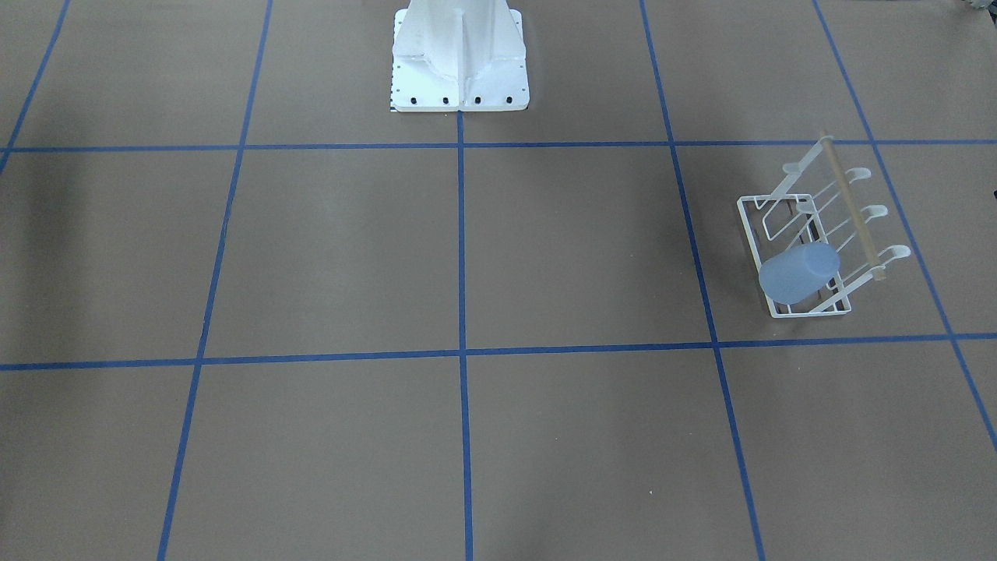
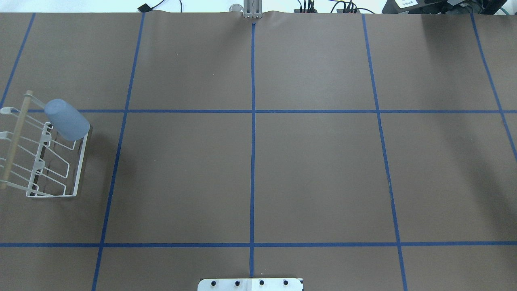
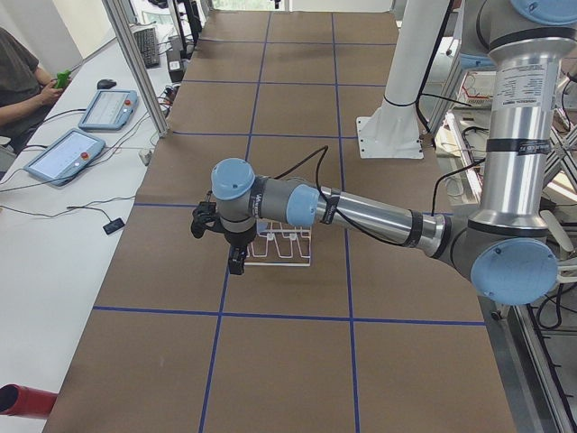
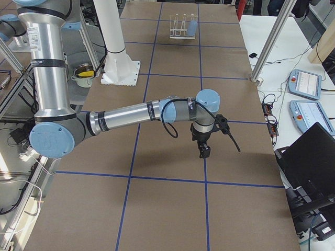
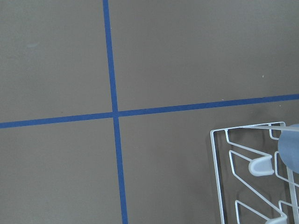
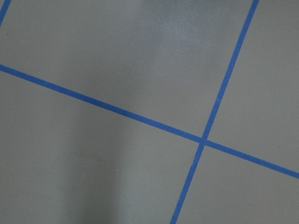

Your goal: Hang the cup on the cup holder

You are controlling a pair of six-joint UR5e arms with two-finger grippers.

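The pale lavender-blue cup (image 1: 798, 273) sits tilted over the end loop of the white wire cup holder (image 1: 853, 207), with nothing holding it. Both also show in the overhead view, the cup (image 2: 66, 119) on the holder (image 2: 81, 161) at the table's left edge. The left wrist view catches the holder's corner (image 5: 260, 165) and the cup's edge (image 5: 290, 150). My left gripper (image 3: 236, 262) hangs just beside the holder (image 3: 287, 245), apart from it. My right gripper (image 4: 204, 151) hangs over bare table, far from the holder (image 4: 180, 27). I cannot tell whether either gripper is open or shut.
The white robot pedestal (image 1: 459, 66) stands at the table's middle on the robot's side. Blue tape lines (image 2: 253, 141) divide the brown table. An operator (image 3: 20, 77) and tablets (image 3: 65, 153) are beside the table; a laptop (image 4: 309, 162) sits off its other end.
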